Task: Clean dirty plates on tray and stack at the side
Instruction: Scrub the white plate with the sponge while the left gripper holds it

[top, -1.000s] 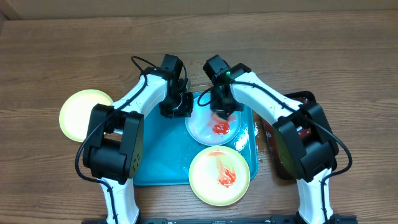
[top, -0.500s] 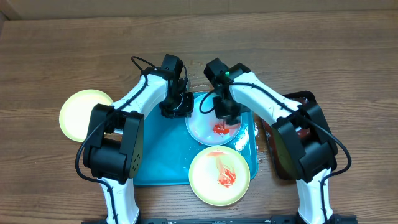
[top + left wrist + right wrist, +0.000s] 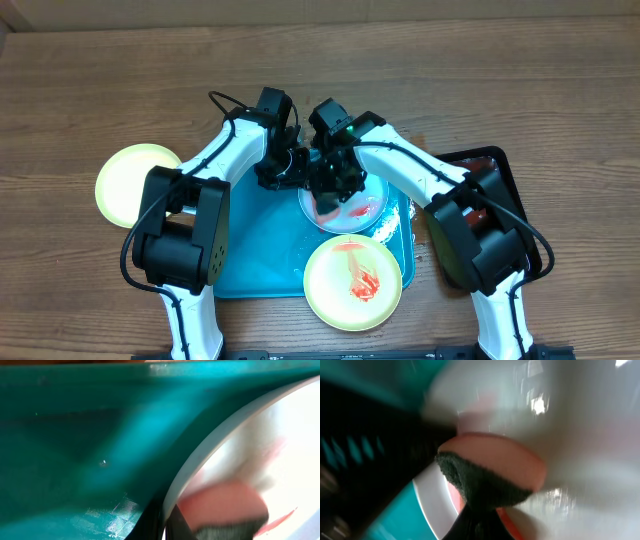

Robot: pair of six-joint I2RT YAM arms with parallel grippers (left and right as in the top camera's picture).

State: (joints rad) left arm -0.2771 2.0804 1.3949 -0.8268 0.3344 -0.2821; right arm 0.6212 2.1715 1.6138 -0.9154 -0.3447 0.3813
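Three plates are showing overhead: a clean plate (image 3: 135, 183) set aside toward the table's left edge, a smeared plate (image 3: 353, 282) overhanging the tray (image 3: 255, 250) by the front edge, a blue plate (image 3: 375, 205) mid-tray. Left wrist: the left gripper (image 3: 285, 172) is probably steadying that rim; its jaws are closed. Right wrist: the right gripper (image 3: 328, 192) is clamping a sponge (image 3: 492, 467), scrubbing sauce. No writing is showing.

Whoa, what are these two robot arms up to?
They are washing dishes. The right claw presses a pink sponge onto a sauce-smeared light blue round plastic plate in the large turquoise plastic tray, while the left claw seems to pinch its rim. A smeared yellow-green plate lies on the tray; a clean yellow-green plate sits on the table beside it.
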